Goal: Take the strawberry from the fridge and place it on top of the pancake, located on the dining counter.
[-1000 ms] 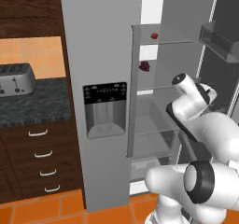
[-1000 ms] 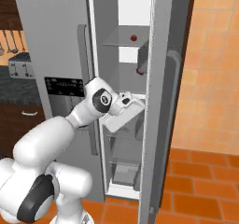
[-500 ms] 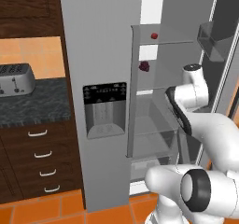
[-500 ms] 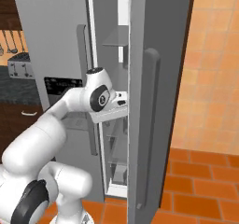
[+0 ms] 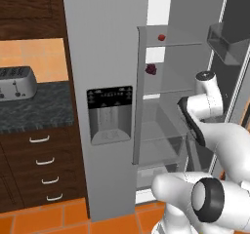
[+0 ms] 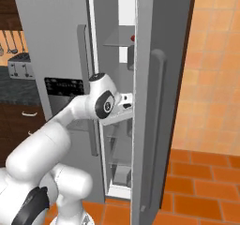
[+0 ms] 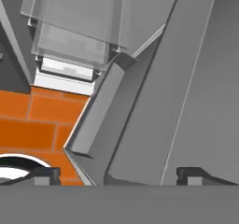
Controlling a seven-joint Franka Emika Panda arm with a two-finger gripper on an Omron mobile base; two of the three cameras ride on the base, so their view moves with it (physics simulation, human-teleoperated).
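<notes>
You had the fridge (image 5: 105, 72) open, its right door (image 6: 161, 102) swung out, with the hand at the door's inner side. The gripper (image 7: 119, 174) pointed down, jaws spread wide on nothing. The strawberry (image 5: 161, 37) sat untouched on the top shelf, above a maroon fruit (image 5: 151, 69). Picking, carrying and placing all remained.

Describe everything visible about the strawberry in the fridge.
The strawberry is a tiny, bright red, roundish berry sitting alone on the top glass shelf of the open fridge, near the shelf's left end. A darker maroon fruit lies on the shelf below it. Nothing else touches the berry. Its surface detail is too small to make out.
</notes>
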